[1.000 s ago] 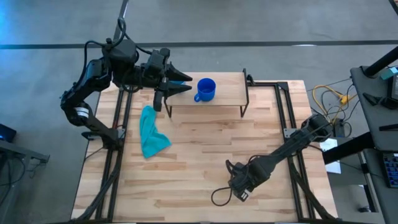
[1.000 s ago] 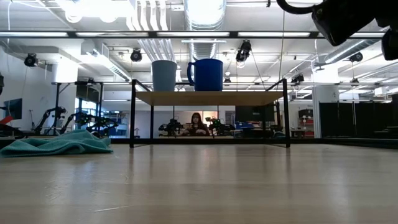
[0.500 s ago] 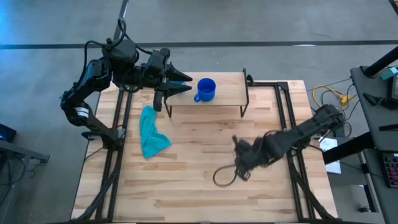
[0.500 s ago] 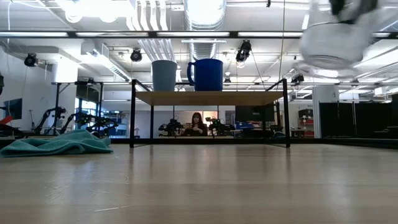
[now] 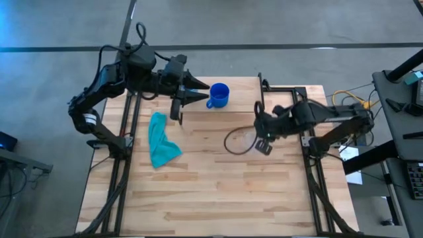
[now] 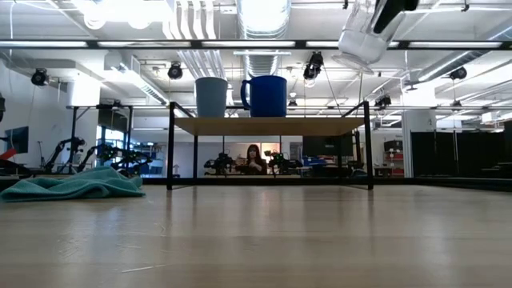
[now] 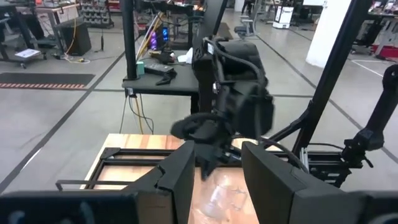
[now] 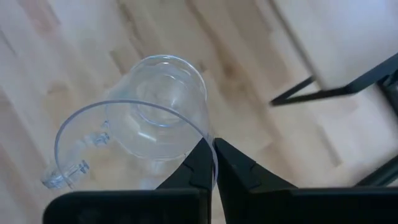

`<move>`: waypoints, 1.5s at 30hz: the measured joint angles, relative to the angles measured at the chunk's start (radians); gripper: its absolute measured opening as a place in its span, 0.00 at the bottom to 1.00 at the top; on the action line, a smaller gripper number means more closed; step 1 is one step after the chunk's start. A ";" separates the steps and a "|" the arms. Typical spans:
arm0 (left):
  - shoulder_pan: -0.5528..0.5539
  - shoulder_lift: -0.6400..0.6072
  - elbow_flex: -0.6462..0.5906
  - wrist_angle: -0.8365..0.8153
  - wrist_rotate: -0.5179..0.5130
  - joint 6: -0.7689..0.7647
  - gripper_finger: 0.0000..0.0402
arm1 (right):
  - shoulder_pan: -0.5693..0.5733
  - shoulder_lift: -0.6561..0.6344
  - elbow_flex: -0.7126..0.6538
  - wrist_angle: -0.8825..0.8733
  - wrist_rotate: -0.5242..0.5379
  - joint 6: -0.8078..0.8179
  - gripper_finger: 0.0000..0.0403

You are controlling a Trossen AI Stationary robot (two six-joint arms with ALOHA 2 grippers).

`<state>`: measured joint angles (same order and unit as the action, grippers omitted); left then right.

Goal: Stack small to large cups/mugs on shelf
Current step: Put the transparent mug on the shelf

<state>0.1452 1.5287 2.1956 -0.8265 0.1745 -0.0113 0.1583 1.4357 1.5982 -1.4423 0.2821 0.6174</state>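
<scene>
The clear cup (image 5: pixel 239 140) hangs in the air in front of the shelf (image 5: pixel 238 99), held by my right gripper (image 5: pixel 259 137), which is shut on it; it shows high up in the low view as the clear cup (image 6: pixel 362 38). The royal-blue mug (image 6: pixel 266 96) and the light-blue cup (image 6: pixel 211 97) stand by their bases on the shelf board (image 6: pixel 268 126). From above, the mug (image 5: pixel 219 95) shows, but the light-blue cup is hidden under my left gripper (image 5: pixel 201 92). That gripper is open above the shelf's left end. My right gripper pinches the clear cup's rim (image 8: pixel 198 134) between its two fingers (image 8: pixel 233 167). The cup is lifted clear of the table and tilted, its mouth turned toward the wrist and its base (image 8: pixel 163 93) pointing away.
A teal cloth (image 5: pixel 160 140) lies on the table's left part, in front of the shelf's left leg. The shelf's black legs (image 8: pixel 323 90) stand near the carried cup. Black frame rails run along both table sides. Bare wood stretches across the table's near half (image 5: pixel 218 192).
My right gripper has carried the clear cup from the table's near part toward the far edge, up to the shelf's right front, turning as it went. My left arm has shifted slightly toward the right over the shelf's left end.
</scene>
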 joint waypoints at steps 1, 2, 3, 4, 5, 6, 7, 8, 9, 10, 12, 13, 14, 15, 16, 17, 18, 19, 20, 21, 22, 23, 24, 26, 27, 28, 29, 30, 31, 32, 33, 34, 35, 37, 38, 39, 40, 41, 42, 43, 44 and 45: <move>0.000 0.004 0.000 0.002 0.000 0.000 0.29 | -0.022 -0.001 0.005 -0.002 0.000 -0.040 0.02; 0.003 0.008 0.000 -0.003 -0.001 -0.007 0.29 | -0.041 -0.002 0.011 -0.004 0.000 -0.077 0.02; 0.006 0.014 0.000 -0.003 -0.006 -0.008 0.29 | -0.059 -0.002 0.017 -0.003 0.000 -0.116 0.02; 0.006 0.022 0.000 -0.001 -0.023 -0.008 0.29 | -0.077 -0.002 0.023 -0.004 0.000 -0.156 0.02; 0.007 0.031 0.000 -0.001 -0.045 -0.008 0.29 | -0.094 -0.001 0.031 -0.005 0.000 -0.195 0.02; 0.008 0.041 0.000 -0.001 -0.071 -0.009 0.29 | -0.110 -0.001 0.039 -0.003 0.000 -0.231 0.02; 0.009 0.053 0.000 -0.002 -0.099 -0.008 0.29 | -0.127 -0.001 0.051 -0.002 0.001 -0.265 0.02; 0.011 0.065 0.000 -0.002 -0.128 -0.009 0.29 | -0.143 -0.001 0.063 -0.001 0.005 -0.296 0.02; 0.011 0.075 -0.001 -0.002 -0.152 -0.010 0.29 | -0.158 -0.001 0.077 0.000 0.009 -0.324 0.02; 0.012 0.088 -0.001 -0.001 -0.173 -0.010 0.29 | -0.176 -0.001 0.093 0.001 0.009 -0.355 0.02; 0.013 0.107 -0.001 0.009 -0.198 -0.009 0.29 | -0.215 -0.001 0.128 0.002 0.010 -0.422 0.02; 0.014 0.115 -0.001 0.017 -0.206 -0.009 0.29 | -0.236 -0.001 0.147 0.002 0.010 -0.454 0.02; 0.015 0.121 0.000 0.024 -0.210 -0.010 0.29 | -0.260 -0.001 0.165 0.003 0.010 -0.487 0.02; 0.016 0.126 0.000 0.033 -0.210 -0.010 0.29 | -0.286 -0.002 0.181 0.002 0.010 -0.516 0.02; 0.016 0.131 0.001 0.053 -0.210 -0.011 0.29 | -0.314 -0.001 0.195 0.000 0.010 -0.542 0.02; 0.016 0.133 0.001 0.082 -0.210 -0.011 0.29 | -0.342 -0.001 0.207 -0.005 0.010 -0.566 0.02; 0.016 0.133 0.001 0.109 -0.210 -0.011 0.29 | -0.373 -0.001 0.216 -0.014 0.010 -0.591 0.02; 0.016 0.133 0.001 0.139 -0.210 -0.011 0.29 | -0.402 0.000 0.220 -0.022 0.007 -0.616 0.02; 0.016 0.132 0.003 0.173 -0.210 -0.011 0.29 | -0.431 0.002 0.225 -0.029 0.000 -0.642 0.02; 0.016 0.129 0.003 0.204 -0.209 -0.011 0.29 | -0.460 0.003 0.230 -0.032 -0.019 -0.664 0.02; 0.016 0.125 0.003 0.219 -0.209 -0.011 0.29 | -0.492 0.006 0.232 -0.033 -0.054 -0.689 0.02; 0.016 0.123 0.003 0.234 -0.208 -0.012 0.29 | -0.525 0.009 0.235 -0.033 -0.094 -0.718 0.02; 0.016 0.120 0.005 0.245 -0.208 -0.011 0.29 | -0.555 0.014 0.240 -0.034 -0.138 -0.746 0.02; 0.016 0.113 0.005 0.239 -0.208 -0.011 0.29 | -0.606 0.031 0.258 -0.033 -0.180 -0.792 0.02; 0.016 0.112 0.005 0.239 -0.208 -0.011 0.29 | -0.627 0.043 0.272 -0.034 -0.184 -0.816 0.02; 0.016 0.111 0.005 0.237 -0.207 -0.011 0.29 | -0.646 0.059 0.289 -0.038 -0.184 -0.845 0.02; 0.016 0.111 0.005 0.230 -0.207 -0.011 0.29 | -0.662 0.077 0.307 -0.045 -0.184 -0.872 0.02; 0.017 0.111 0.005 0.226 -0.207 -0.011 0.29 | -0.675 0.097 0.327 -0.054 -0.184 -0.897 0.02; 0.019 0.111 0.005 0.223 -0.207 -0.009 0.29 | -0.684 0.121 0.350 -0.068 -0.184 -0.921 0.02; 0.021 0.111 0.005 0.223 -0.207 -0.009 0.29 | -0.691 0.148 0.374 -0.085 -0.184 -0.944 0.02; 0.025 0.111 0.005 0.224 -0.206 -0.008 0.29 | -0.697 0.178 0.399 -0.104 -0.185 -0.965 0.02; 0.030 0.110 0.005 0.224 -0.203 -0.008 0.29 | -0.701 0.208 0.423 -0.120 -0.185 -0.983 0.02; 0.035 0.108 0.007 0.219 -0.203 -0.008 0.29 | -0.706 0.237 0.444 -0.127 -0.186 -0.993 0.02; 0.046 0.107 0.014 0.207 -0.203 -0.008 0.29 | -0.717 0.291 0.484 -0.126 -0.196 -0.994 0.02; 0.051 0.103 0.018 0.200 -0.204 -0.008 0.29 | -0.723 0.316 0.504 -0.127 -0.217 -0.996 0.02; 0.055 0.097 0.020 0.189 -0.204 -0.008 0.29 | -0.730 0.338 0.522 -0.128 -0.246 -0.996 0.02; 0.059 0.091 0.023 0.179 -0.204 -0.008 0.29 | -0.737 0.359 0.539 -0.128 -0.261 -0.996 0.02; 0.062 0.082 0.024 0.180 -0.204 -0.008 0.29 | -0.745 0.375 0.553 -0.127 -0.258 -0.995 0.02; 0.067 0.071 0.024 0.180 -0.204 -0.008 0.29 | -0.753 0.387 0.563 -0.128 -0.245 -0.994 0.02; 0.072 0.060 0.024 0.180 -0.204 -0.008 0.29 | -0.762 0.399 0.573 -0.129 -0.233 -0.993 0.02; 0.075 0.050 0.024 0.180 -0.204 -0.008 0.29 | -0.774 0.408 0.579 -0.129 -0.233 -0.993 0.02; 0.079 0.042 0.024 0.180 -0.204 -0.008 0.29 | -0.787 0.416 0.587 -0.130 -0.238 -0.992 0.02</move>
<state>0.2237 1.5704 2.2200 -0.6460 -0.0296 -0.0193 -0.6285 1.8514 2.1851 -1.5723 0.0443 -0.3746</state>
